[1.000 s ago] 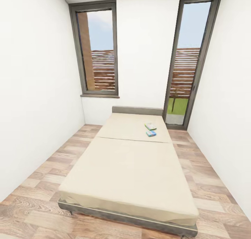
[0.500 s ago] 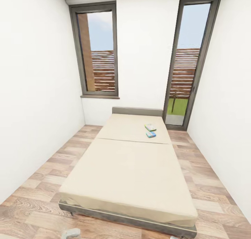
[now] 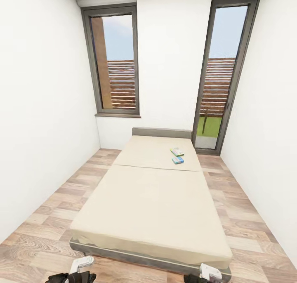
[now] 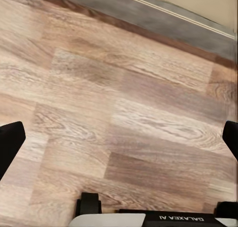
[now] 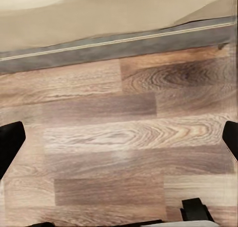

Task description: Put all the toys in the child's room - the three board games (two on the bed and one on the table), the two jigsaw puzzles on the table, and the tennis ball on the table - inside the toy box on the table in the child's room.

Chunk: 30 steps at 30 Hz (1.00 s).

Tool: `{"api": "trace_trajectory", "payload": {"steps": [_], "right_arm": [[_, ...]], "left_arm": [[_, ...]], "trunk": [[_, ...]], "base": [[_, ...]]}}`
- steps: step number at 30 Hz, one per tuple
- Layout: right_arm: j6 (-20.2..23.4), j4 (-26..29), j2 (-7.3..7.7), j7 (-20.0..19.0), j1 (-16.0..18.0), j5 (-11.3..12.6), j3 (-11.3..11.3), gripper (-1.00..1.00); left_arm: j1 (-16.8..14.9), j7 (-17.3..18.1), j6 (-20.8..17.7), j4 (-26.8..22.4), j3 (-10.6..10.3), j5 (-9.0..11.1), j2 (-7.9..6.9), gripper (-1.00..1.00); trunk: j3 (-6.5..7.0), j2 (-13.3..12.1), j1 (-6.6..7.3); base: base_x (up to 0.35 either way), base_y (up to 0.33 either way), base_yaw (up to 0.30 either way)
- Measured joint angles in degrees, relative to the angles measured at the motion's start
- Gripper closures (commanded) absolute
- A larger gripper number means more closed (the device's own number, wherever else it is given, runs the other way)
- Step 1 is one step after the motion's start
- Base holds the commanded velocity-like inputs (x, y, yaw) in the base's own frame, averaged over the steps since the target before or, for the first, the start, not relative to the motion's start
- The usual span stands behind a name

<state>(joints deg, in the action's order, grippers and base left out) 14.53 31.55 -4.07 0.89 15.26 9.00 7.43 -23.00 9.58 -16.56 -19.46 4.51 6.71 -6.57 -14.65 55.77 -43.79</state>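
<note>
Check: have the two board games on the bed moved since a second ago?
No. The board games keep their spot near the headboard on the bed; the slight image shift is camera motion.

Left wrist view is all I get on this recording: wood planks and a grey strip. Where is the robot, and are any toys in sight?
Observer: It faces the foot of the bed; that grey strip is the bed frame.
Operator: Toys?
Observer: Two board games lie on the mattress near the headboard, on the robot's right side.
Operator: Is the right gripper holding anything?
Observer: No. The right gripper is open over bare floor, fingers wide apart.
</note>
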Motion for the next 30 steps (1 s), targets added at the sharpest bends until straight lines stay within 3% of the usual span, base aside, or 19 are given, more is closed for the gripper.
{"api": "trace_trajectory", "payload": {"steps": [30], "right_arm": [[-2.3,-0.1,0.27,-0.4,-0.6,0.2,0.0,-1.0]], "left_arm": [[0.1,3.0,0.4,0.4,-0.2,-0.3,-0.11,-1.0]], "trunk": [[5.4,-12.0,6.6]], "base": [[0.0,0.0,-0.259]]}}
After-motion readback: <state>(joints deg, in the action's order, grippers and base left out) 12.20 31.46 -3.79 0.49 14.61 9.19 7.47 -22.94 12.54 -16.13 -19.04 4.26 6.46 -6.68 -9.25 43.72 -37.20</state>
